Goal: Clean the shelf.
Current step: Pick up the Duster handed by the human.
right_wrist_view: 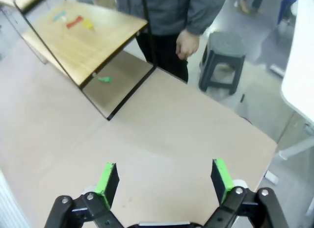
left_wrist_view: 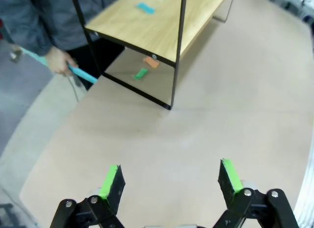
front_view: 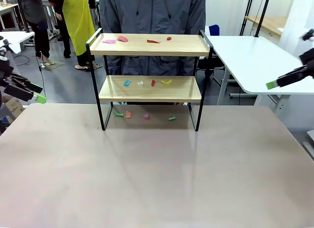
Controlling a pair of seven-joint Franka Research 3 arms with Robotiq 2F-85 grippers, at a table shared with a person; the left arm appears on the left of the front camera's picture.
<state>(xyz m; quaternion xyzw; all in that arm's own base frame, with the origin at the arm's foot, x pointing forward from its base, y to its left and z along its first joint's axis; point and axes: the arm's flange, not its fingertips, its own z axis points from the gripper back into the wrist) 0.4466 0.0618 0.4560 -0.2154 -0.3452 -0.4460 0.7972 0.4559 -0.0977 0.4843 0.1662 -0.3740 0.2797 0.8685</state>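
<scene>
The shelf stands at the far middle of the table: two light wooden boards in a thin black frame. Coloured paper scraps lie on its top board, more scraps on the lower board, and several scraps on the table under it. The left wrist view has the shelf ahead, the right wrist view has the shelf at upper left. My left gripper hangs open over the left side of the table, nothing between its fingers. My right gripper is open too, above the right side.
A person stands behind the shelf; one hand holds a turquoise stick-like tool, the other hand hangs free. A stool stands past the table's far edge. A white table is at the right.
</scene>
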